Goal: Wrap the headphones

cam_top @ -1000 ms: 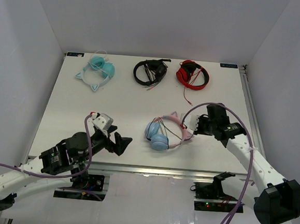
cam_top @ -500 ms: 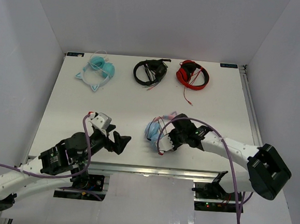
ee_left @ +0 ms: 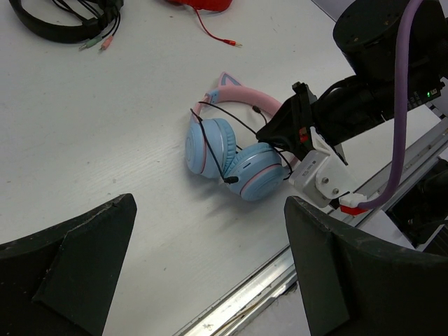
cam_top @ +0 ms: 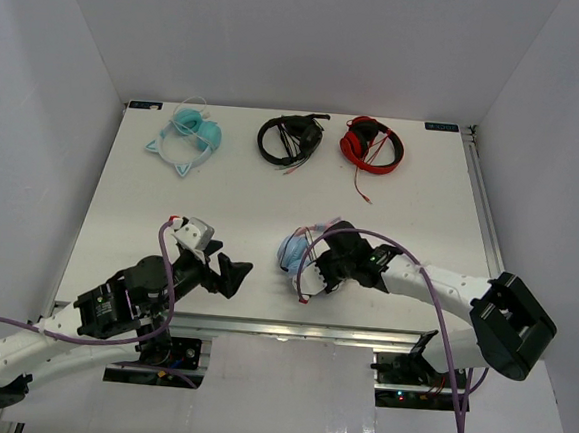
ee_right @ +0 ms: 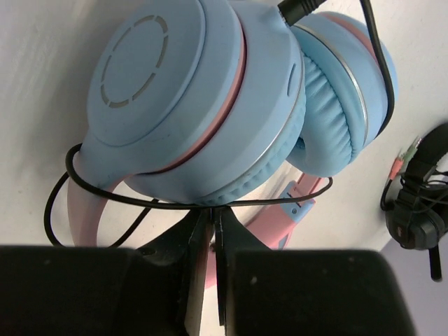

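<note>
Headphones (ee_left: 231, 157) sit by table's (ee_left: 105, 140) near edge, right of centre. Your right gripper (ee_right: 213, 217): jaws together at thin cable (ee_right: 126, 198) beneath them, pinch unconfirmed. Left gripper (ee_left: 210, 210) gapes, empty. Lead cable round snug; steady headphones with left.

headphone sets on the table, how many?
4: all-teal cat-ear headphones far left; black headphones far centre; red headphones beside them, rightward; light blue and pink headphones near centre. None apparently hidden.

From above, the right arm (cam_top: 435, 283) covers most of the headphones (cam_top: 290, 249). In the wrist view, whether the closed fingers (ee_right: 238, 241) pinch the cable (ee_right: 140, 199) is unclear.
</note>
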Tool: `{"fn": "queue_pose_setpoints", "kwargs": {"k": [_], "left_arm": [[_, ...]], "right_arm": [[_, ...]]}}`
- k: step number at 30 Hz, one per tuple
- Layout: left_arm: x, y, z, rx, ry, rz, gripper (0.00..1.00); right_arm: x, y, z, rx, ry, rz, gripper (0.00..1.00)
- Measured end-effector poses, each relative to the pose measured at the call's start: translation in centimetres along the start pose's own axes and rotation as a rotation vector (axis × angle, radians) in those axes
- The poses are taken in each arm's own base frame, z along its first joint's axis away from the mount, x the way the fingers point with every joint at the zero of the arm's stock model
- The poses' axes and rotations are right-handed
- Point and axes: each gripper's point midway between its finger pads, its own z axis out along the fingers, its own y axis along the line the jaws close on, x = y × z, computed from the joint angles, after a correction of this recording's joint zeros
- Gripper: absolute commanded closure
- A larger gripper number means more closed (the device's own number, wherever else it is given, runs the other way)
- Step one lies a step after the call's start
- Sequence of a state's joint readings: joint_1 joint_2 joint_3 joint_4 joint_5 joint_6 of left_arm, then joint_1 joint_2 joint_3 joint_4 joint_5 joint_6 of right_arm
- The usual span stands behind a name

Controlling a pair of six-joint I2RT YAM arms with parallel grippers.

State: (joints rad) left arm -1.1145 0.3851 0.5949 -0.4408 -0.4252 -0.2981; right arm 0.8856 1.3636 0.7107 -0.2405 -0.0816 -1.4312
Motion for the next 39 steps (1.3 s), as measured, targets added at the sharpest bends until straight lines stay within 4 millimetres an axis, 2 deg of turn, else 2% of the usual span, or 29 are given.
{"fn": "queue_pose_setpoints", "kwargs": {"k": [5, 8, 10, 11, 15, 21, 23, 26, 33, 36, 39], "left_arm": [[0.0, 0.0, 0.0, 0.0, 0.0, 0.0, 0.02], [0.0, 0.0, 0.0, 0.0, 0.0, 0.0, 0.02], [0.0, 0.0, 0.0, 0.0, 0.0, 0.0, 0.02], [0.0, 0.0, 0.0, 0.0, 0.0, 0.0, 0.02], [0.0, 0.0, 0.0, 0.001, 0.0, 0.0, 0.02], [-0.1, -0.1, -0.1, 0.005, -0.003, -0.001, 0.02], [0.0, -0.1, -0.1, 0.008, -0.002, -0.001, 0.02], [0.2, -0.2, 0.0, 0.012, 0.003, 0.0, 0.02], [0.6, -0.4, 0.1, 0.025, 0.012, 0.003, 0.02], [0.6, -0.5, 0.1, 0.033, 0.013, 0.003, 0.02], [0.7, -0.7, 0.0, 0.043, 0.016, 0.006, 0.02]], "right_arm": [[-0.9, 0.0, 0.1, -0.003, -0.049, 0.033, 0.83], [-0.9, 0.0, 0.1, -0.002, -0.056, 0.042, 0.71], [-0.8, 0.0, 0.0, 0.0, -0.055, 0.048, 0.55], [-0.7, 0.0, 0.0, 0.002, -0.051, 0.052, 0.51], [0.5, 0.0, -0.3, 0.015, -0.023, 0.082, 0.42], [3.3, -1.7, -3.3, 0.126, 0.023, 0.191, 0.31], [4.1, -2.2, -4.5, 0.169, 0.028, 0.243, 0.24], [4.8, -2.8, -6.1, 0.225, 0.023, 0.336, 0.08], [7.1, -4.2, -10.5, 0.392, -0.021, 0.669, 0.1], [9.3, -4.1, -12.4, 0.492, -0.002, 0.871, 0.1], [12.7, -3.5, -14.8, 0.654, 0.057, 1.123, 0.1]]}}
